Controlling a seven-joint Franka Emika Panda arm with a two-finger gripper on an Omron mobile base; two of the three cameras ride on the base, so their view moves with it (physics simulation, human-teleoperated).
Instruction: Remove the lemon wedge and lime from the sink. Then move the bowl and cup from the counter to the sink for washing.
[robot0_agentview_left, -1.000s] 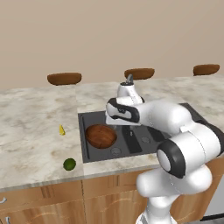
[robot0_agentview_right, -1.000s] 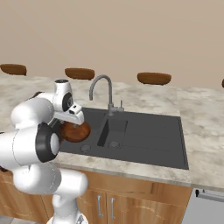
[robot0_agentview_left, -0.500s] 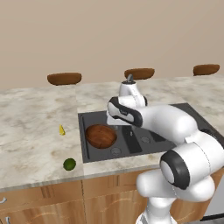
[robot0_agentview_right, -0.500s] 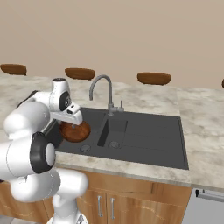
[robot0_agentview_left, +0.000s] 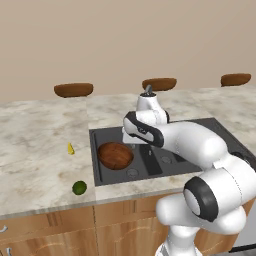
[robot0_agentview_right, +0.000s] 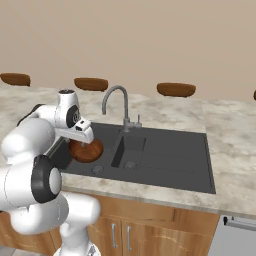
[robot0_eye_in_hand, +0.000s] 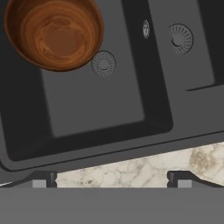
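Note:
The reddish-brown wooden bowl (robot0_agentview_left: 115, 155) (robot0_agentview_right: 86, 150) (robot0_eye_in_hand: 54, 33) sits upright in the left basin of the dark sink (robot0_agentview_left: 200, 131) (robot0_agentview_right: 170, 155) (robot0_eye_in_hand: 96, 105). High above the sink's front edge hangs my gripper (robot0_agentview_left: 132, 142) (robot0_agentview_right: 83, 142) (robot0_eye_in_hand: 111, 181). It is open, its fingertips (robot0_eye_in_hand: 41, 180) wide apart with nothing between them. The yellow lemon wedge (robot0_agentview_left: 70, 148) lies on the counter left of the sink. Nearer the front edge of that counter rests the dark green lime (robot0_agentview_left: 79, 188). The cup is out of view.
A curved grey faucet (robot0_agentview_right: 118, 104) rises behind the basin divider. Round drains (robot0_eye_in_hand: 103, 63) (robot0_eye_in_hand: 180, 38) mark both basins. Marble counter (robot0_agentview_left: 35, 165) (robot0_agentview_right: 230, 145) surrounds the sink. Brown stool tops (robot0_agentview_left: 73, 89) (robot0_agentview_right: 175, 89) line the far side.
My hand stays over the sink's front edge, nearly in place, while the arm's elbow has swung lower. Bowl, lemon wedge and lime have not moved.

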